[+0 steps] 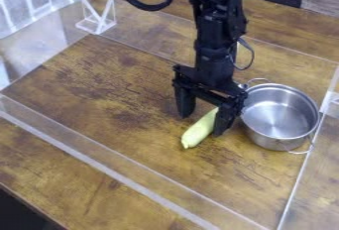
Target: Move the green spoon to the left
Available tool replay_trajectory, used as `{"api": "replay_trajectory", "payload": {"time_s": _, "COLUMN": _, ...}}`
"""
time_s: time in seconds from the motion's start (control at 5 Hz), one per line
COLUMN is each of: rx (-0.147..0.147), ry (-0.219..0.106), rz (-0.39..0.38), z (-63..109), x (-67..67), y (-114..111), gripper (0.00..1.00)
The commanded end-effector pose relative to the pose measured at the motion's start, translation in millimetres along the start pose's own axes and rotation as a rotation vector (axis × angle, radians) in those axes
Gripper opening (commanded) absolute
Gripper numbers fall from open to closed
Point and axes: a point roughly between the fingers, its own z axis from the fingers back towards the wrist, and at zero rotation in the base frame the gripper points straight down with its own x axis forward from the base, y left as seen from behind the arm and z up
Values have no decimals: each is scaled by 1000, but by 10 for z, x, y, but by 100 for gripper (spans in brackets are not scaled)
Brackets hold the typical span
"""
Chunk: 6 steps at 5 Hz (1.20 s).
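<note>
Green spoon (pixel 199 130) upper handle and metal bowl hidden behind claw (pixel 207 116); arm cut off at top edge; steel pot (pixel 277 115) handle blurred.
</note>
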Motion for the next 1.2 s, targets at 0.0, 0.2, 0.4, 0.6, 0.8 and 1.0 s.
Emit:
{"api": "replay_trajectory", "payload": {"time_s": 0.0, "rx": -11, "ry": -68, "rz": -18, "z": 162, "x": 121, "y": -16, "gripper": 100}}
{"api": "replay_trajectory", "payload": {"time_s": 0.2, "rx": -22, "ry": -77, "rz": -19, "z": 151, "x": 144, "y": 20, "gripper": 100}}
{"api": "replay_trajectory", "payload": {"time_s": 0.4, "rx": -29, "ry": -82, "rz": -17, "z": 143, "x": 163, "y": 64, "gripper": 100}}
{"api": "replay_trajectory", "payload": {"time_s": 0.6, "rx": -35, "ry": -89, "rz": -14, "z": 144, "x": 180, "y": 108, "gripper": 100}}
{"api": "replay_trajectory", "payload": {"time_s": 0.8, "rx": -36, "ry": -92, "rz": -11, "z": 147, "x": 195, "y": 134, "gripper": 100}}
{"api": "replay_trajectory", "payload": {"time_s": 1.0, "rx": -35, "ry": -94, "rz": -13, "z": 153, "x": 211, "y": 149, "gripper": 100}}
